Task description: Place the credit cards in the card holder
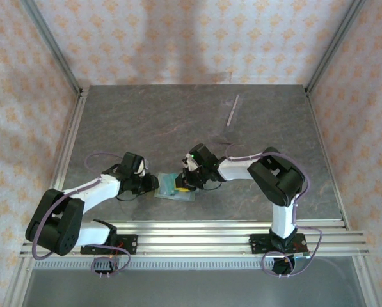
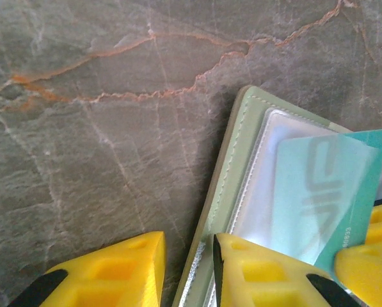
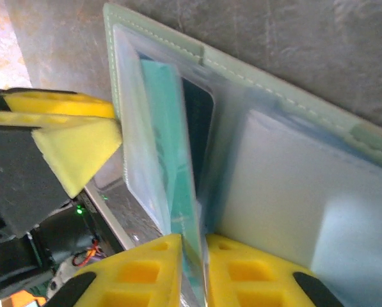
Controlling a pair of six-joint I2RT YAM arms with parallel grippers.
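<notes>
On the grey veined stone tabletop (image 1: pixel 178 121), I am about to brace the open sage-green folding card holder (image 2: pixel 232 166) by its edge in the narrowed left hand (image 2: pixel 189 238). That will free the right hand (image 3: pixel 192 240), which is pinching the teal plastic credit card (image 2: pixel 360 173), to feed it into the clear pocket.

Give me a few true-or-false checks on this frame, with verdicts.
1. The card holder lies open on the table. True.
2. The right end effector pinches a teal card. True.
3. The teal card sits fully inside its pocket. False: part of it sticks out past the clear sleeve.
4. The left end effector hovers apart from the card holder. False: its fingers are open around the holder's edge.
</notes>
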